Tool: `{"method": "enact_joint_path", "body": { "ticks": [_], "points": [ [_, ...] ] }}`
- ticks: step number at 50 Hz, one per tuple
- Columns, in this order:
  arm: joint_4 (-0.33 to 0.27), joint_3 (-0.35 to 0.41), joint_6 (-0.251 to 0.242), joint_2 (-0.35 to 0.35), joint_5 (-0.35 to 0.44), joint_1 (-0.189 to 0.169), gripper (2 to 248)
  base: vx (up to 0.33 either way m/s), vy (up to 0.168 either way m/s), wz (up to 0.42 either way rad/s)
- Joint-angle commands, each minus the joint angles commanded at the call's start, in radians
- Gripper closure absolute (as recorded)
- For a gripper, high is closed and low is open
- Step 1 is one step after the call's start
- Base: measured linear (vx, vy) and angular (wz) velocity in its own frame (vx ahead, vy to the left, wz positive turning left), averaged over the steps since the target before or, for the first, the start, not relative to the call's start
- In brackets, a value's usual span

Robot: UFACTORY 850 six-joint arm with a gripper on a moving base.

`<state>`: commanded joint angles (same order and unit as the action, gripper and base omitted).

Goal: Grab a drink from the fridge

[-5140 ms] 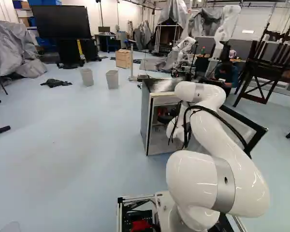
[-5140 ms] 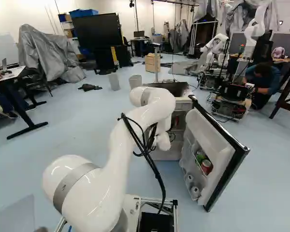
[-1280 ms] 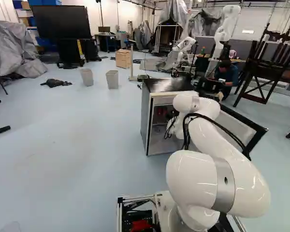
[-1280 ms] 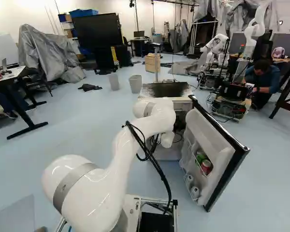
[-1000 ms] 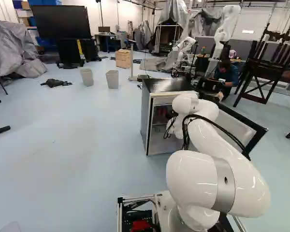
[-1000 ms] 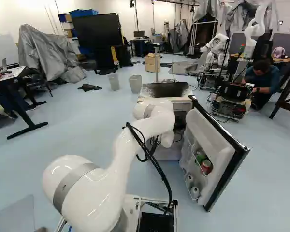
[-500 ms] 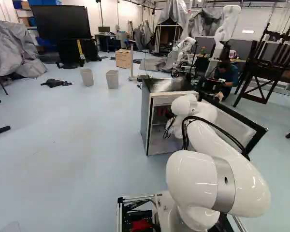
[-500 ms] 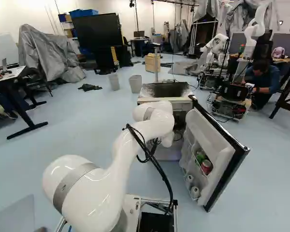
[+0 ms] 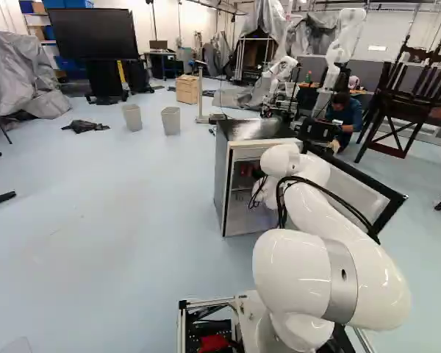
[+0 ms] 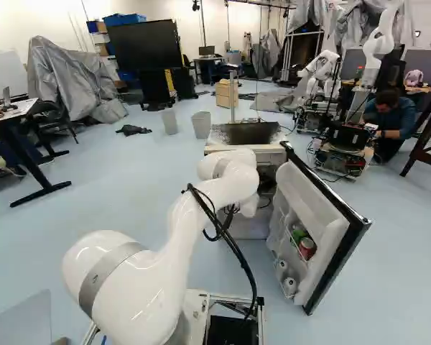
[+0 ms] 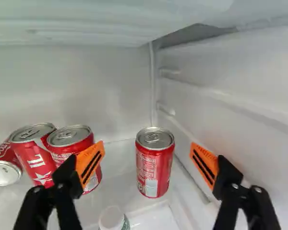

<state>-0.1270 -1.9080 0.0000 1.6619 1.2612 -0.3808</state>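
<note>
Pale blue floor spread beneath the room. Nearest, at the foot of both base views, stood the base, with the white arm rising from it and reaching toward an open fridge with a black top. In the right base view the fridge door swung out right of centre, its racks holding a green can beside a red-and-silver can, with pale containers lower down. Within the fridge, the wrist view showed the gripper with its fingers spread wide and nothing pinched between them. A white-capped bottle stood low and close, between the fingers. Farther ahead, a lone red can stood upright in line with the gap, near the inner side wall and apart from both orange pads. Past one finger clustered two more red cans, standing close together, and a tipped can with its silver end toward the camera. Behind the fridge, in the upper left half of the left base view, were two grey bins; beyond them came a wooden crate and, at the upper left, a large black screen. Another robot rose at the upper right of that view.
</note>
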Motion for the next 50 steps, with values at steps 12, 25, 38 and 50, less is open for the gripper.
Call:
{"method": "enact_joint_path", "body": {
  "ticks": [12,25,38,50],
  "points": [
    [0.0,-0.004,0.0,0.002,0.0,0.0,76,0.0,0.0,0.0],
    [0.0,-0.004,0.0,0.002,0.0,0.0,153,0.0,0.0,0.0],
    [0.0,0.01,0.0,-0.006,0.0,-0.001,153,0.0,0.0,0.0],
    [0.0,0.072,0.0,-0.042,0.0,-0.005,153,0.0,0.0,0.0]
  ]
}}
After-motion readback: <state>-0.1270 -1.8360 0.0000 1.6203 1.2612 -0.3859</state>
